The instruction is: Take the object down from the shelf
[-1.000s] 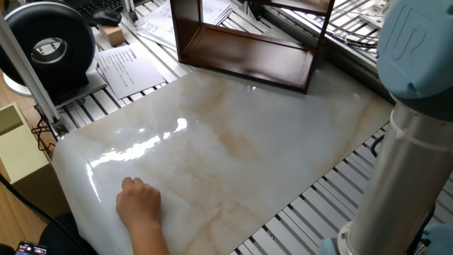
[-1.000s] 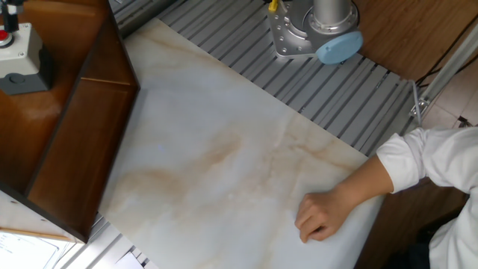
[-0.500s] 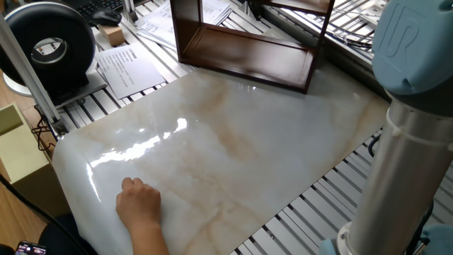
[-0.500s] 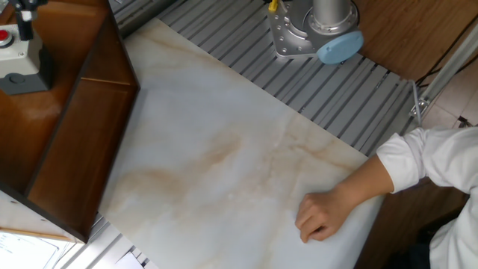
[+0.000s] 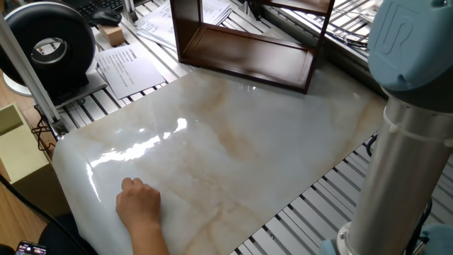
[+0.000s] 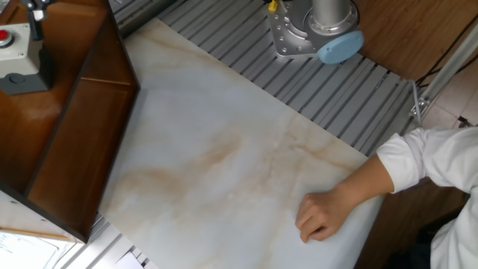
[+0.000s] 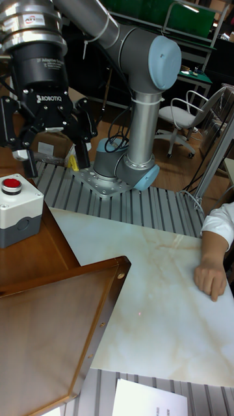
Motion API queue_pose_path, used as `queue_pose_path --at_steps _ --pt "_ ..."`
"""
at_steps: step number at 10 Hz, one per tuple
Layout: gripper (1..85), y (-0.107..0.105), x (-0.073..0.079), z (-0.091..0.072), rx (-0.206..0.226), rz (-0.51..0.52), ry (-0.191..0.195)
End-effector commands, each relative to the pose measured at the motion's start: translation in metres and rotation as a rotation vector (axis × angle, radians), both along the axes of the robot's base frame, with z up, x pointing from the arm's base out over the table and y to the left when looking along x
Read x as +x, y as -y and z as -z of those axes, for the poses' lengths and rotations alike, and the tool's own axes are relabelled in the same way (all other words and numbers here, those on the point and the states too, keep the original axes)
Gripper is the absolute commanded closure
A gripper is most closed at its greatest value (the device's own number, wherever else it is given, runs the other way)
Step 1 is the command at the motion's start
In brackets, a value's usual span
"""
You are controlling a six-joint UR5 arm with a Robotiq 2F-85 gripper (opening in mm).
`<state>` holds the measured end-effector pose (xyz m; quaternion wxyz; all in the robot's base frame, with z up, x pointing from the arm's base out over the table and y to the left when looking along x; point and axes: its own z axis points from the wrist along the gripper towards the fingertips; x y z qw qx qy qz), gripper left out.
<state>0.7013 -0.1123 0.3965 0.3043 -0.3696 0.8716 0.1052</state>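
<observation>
Gripper [image 7: 55,162] poised above shelf [image 7: 58,305], fingers spread, apparently empty; object in view.

Your gripper [image 7: 55,153] hangs pointing down at the near left of the tall view, its two black fingers [image 7: 82,151] spread wide with nothing between them. The arm [image 7: 138,97] rises from its base, bends at the elbow and reaches across to it.

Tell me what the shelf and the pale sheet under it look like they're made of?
The shelf looks like wood with a dark reddish-brown, slightly glossy finish; grain shows on its top in the tall view. The sheet looks like a marble-patterned board or laminate, white with tan veins and glossy glare. It may be only a print.
</observation>
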Motion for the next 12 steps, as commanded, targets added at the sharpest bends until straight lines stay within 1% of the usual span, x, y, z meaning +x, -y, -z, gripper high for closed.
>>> queue_pose_path --at_steps 1,2,4,5,6,8,10,11,12 --pt "0.7 0.005 0.007 -0.005 -0.030 -0.011 0.043" --pt "0.7 0.014 0.010 -0.004 -0.067 -0.002 0.054" --pt "0.7 0.027 0.010 -0.002 -0.112 0.018 0.047" --pt "0.7 0.028 0.007 -0.001 -0.112 0.016 0.042" --pt "0.7 0.029 0.008 -0.001 -0.119 0.009 0.050" --pt "0.7 0.028 0.004 0.004 -0.120 -0.014 0.045" --pt "0.7 0.023 -0.004 0.011 -0.094 -0.046 0.039" --pt "0.7 0.022 -0.007 0.016 -0.082 -0.060 0.044" --pt "0.7 0.023 -0.010 0.020 -0.080 -0.070 0.048"
